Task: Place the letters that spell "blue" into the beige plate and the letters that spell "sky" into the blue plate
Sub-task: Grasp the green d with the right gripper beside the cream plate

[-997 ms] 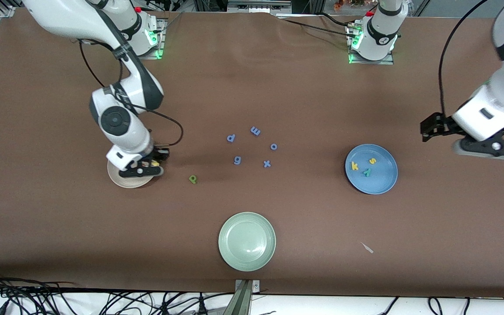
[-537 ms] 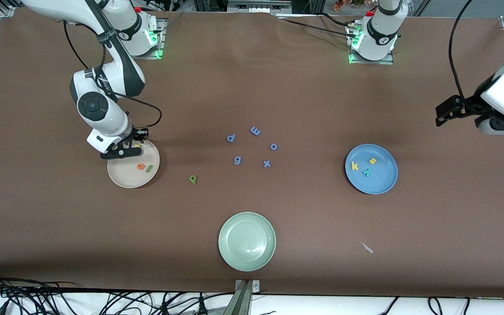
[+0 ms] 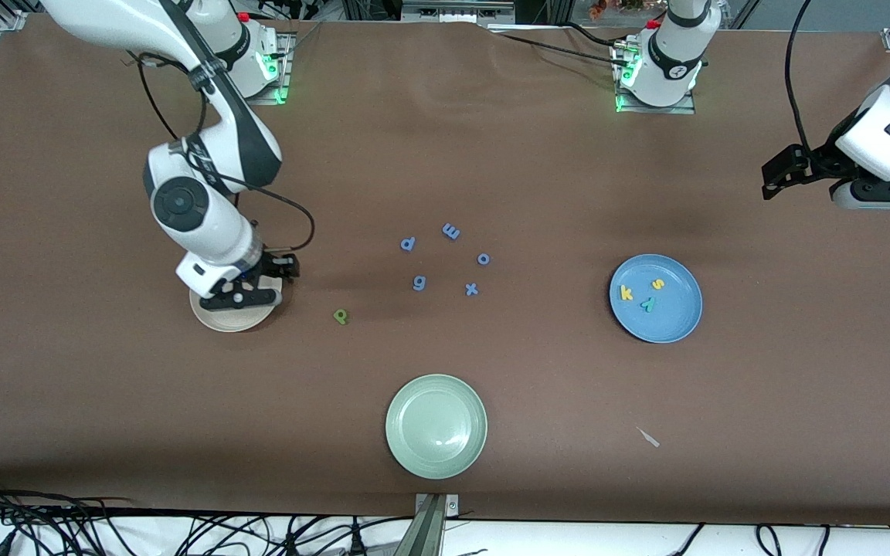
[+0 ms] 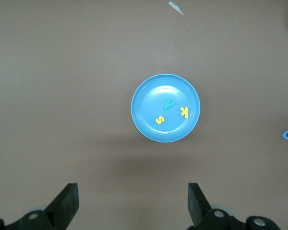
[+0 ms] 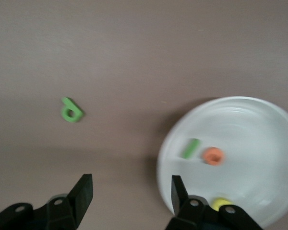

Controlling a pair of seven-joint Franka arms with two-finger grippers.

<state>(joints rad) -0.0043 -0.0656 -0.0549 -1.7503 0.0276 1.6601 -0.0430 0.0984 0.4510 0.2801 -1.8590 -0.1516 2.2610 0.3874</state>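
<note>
Right gripper (image 3: 248, 289) over the beige plate (image 3: 217, 318), at the plate's edge toward the left arm's end of the table; jaws apart, nothing between them (clear in the right wrist view (image 5: 129, 194)). In the beige plate (image 5: 259, 143): light green l (image 5: 190, 148), orange e (image 5: 213, 156) just beside it, yellow u (image 5: 221, 203) near the rim, partly hidden by a finger. From the front, all three hidden under the gripper. Dark green b (image 3: 341, 316) flat on the table, near the beige plate but apart from it, toward the left arm's end; also seen at (image 5: 71, 110).

Blue plate (image 3: 656, 298) well apart from the beige plate, toward the left arm's end of the table. In it: yellow k (image 3: 626, 293), teal y (image 3: 647, 304), yellow s (image 3: 657, 284), close together, not touching.

Left gripper (image 3: 776, 171) waiting up in the air, over bare table past the blue plate toward the left arm's end; jaws wide apart and empty (image 4: 132, 203), blue plate (image 4: 165, 108) in sight below.

Five blue letters (image 3: 445, 259) scattered between the two plates. Pale green plate (image 3: 436, 425) nearer the front camera than those.
</note>
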